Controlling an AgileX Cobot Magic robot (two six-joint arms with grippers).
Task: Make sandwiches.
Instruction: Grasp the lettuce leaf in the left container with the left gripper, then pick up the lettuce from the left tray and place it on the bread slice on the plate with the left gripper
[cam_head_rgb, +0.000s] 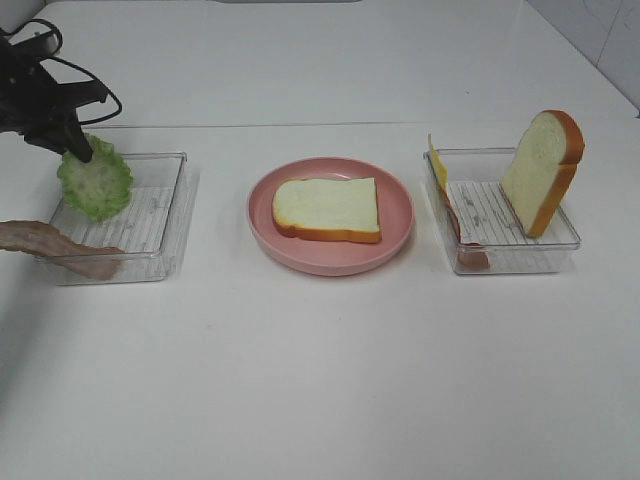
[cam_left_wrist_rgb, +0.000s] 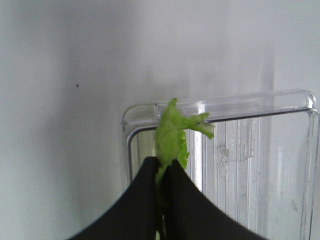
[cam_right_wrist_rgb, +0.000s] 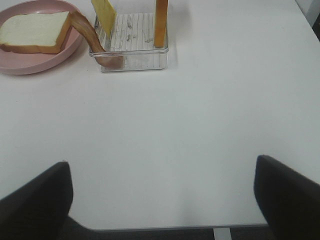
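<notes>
My left gripper (cam_head_rgb: 76, 150) is shut on the top edge of a ruffled green lettuce leaf (cam_head_rgb: 95, 183), which hangs over the far left corner of the left clear tray (cam_head_rgb: 165, 215). In the left wrist view the black fingers (cam_left_wrist_rgb: 145, 200) pinch the lettuce (cam_left_wrist_rgb: 171, 135) above the tray rim (cam_left_wrist_rgb: 225, 102). One white bread slice (cam_head_rgb: 327, 208) lies flat on the pink plate (cam_head_rgb: 400, 215). My right gripper (cam_right_wrist_rgb: 162, 200) is open over bare table, well short of the right tray (cam_right_wrist_rgb: 130, 60), and holds nothing.
A brownish-pink bacon strip (cam_head_rgb: 60, 245) drapes over the left tray's near left corner. The right tray (cam_head_rgb: 560, 240) holds an upright bread slice (cam_head_rgb: 543, 170), yellow cheese (cam_head_rgb: 437, 160) and another bacon strip (cam_right_wrist_rgb: 87, 32) hanging over its plate-side wall.
</notes>
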